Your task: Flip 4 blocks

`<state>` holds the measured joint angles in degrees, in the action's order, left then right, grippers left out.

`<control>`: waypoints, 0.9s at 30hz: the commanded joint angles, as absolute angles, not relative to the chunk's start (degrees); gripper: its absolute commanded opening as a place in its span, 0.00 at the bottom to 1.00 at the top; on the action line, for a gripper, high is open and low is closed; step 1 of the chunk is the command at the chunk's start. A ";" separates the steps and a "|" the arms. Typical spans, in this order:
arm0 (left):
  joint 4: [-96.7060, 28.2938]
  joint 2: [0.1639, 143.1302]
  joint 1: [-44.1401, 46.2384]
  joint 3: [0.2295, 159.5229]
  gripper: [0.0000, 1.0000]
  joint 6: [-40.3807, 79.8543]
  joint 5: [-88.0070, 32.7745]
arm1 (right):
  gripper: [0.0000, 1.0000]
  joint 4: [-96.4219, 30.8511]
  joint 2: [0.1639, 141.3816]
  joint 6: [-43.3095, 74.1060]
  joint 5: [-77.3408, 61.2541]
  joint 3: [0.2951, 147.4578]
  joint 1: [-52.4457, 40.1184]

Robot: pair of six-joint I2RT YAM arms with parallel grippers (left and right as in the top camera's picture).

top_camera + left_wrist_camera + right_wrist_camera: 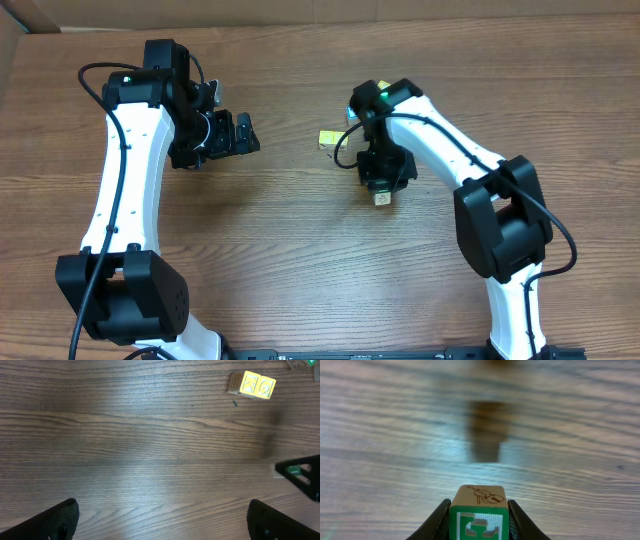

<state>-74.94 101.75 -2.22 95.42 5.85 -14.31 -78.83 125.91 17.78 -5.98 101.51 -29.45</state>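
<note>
Teal-faced block (479, 510) in right tool (479, 521) shows a cream, violin-printed top.

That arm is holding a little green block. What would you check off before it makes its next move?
1. Right end effector shut on the green block: ok, a finger on each side.
2. Block centred in the grip: ok.
3. Table below the block: ok, only a shadow there.
4. Left end effector open and empty: ok.
5. Yellow blocks apart from both arms: ok.
6. Which face points down: cannot tell.
</note>
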 commanded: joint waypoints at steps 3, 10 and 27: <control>-74.70 101.91 -1.85 96.47 1.00 6.44 -13.98 | 0.26 -79.92 123.48 19.05 -6.63 102.72 -31.35; -74.70 101.91 -1.85 96.47 1.00 6.44 -13.98 | 0.26 -79.79 123.48 22.55 -6.46 102.65 -31.44; -74.70 101.91 -1.85 96.47 1.00 6.44 -13.98 | 0.52 -81.12 123.48 25.58 -4.60 102.32 -31.44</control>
